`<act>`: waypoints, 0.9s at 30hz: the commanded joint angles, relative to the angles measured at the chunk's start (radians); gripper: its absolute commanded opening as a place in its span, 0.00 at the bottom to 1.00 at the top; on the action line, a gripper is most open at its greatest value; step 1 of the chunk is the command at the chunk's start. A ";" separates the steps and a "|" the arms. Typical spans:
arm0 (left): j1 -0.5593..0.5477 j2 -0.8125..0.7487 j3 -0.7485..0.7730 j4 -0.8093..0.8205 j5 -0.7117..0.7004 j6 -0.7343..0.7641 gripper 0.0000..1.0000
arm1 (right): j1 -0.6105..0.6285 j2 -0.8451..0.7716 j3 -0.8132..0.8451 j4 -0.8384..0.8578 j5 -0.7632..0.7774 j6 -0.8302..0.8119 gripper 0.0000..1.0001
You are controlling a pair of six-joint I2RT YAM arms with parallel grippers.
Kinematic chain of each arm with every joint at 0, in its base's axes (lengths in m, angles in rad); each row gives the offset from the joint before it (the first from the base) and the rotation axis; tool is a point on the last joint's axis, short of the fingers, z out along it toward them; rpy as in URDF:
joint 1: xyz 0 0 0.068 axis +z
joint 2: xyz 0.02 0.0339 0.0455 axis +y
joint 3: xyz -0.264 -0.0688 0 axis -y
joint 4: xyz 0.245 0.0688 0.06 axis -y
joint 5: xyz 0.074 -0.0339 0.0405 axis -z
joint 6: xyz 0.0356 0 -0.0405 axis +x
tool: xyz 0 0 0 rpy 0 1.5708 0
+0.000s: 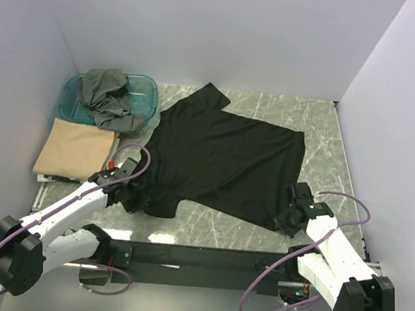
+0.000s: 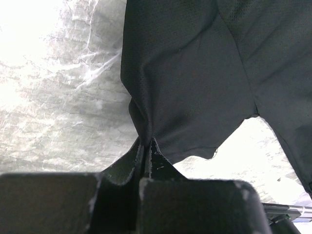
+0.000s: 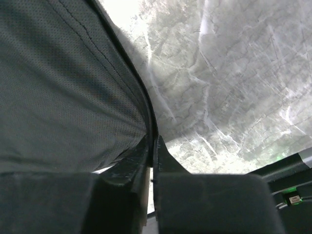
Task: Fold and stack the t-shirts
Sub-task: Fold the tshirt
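Two grips noted, both on the black t-shirt (image 1: 222, 153). At the left gripper (image 2: 146, 142) the fingers are clenched together, with a gathered pinch of the shirt's edge drawn into a ridge between them. The left wrist view shows this pinch; the top view hides it under the arm. At the right gripper (image 3: 152, 139) the fingers are closed to a narrow slit on the shirt's stitched hem. This is seen only in the right wrist view, since from above the wrist covers the contact. The top view alone gives the layout. The black t-shirt lies spread and skewed across the marble table (image 1: 327, 137), one sleeve pointing to the far wall, with the left grip at its near-left part and the right grip at its near-right corner. The tan t-shirt (image 1: 75, 150) lies folded at the table's left edge. The grey-olive t-shirt (image 1: 108, 98) sits crumpled in the teal tub (image 1: 147, 91) at the far-left corner, just behind the tan one
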 commanded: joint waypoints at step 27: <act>-0.002 0.016 0.123 0.101 -0.005 0.051 0.01 | -0.007 -0.006 0.156 -0.020 0.010 -0.118 0.00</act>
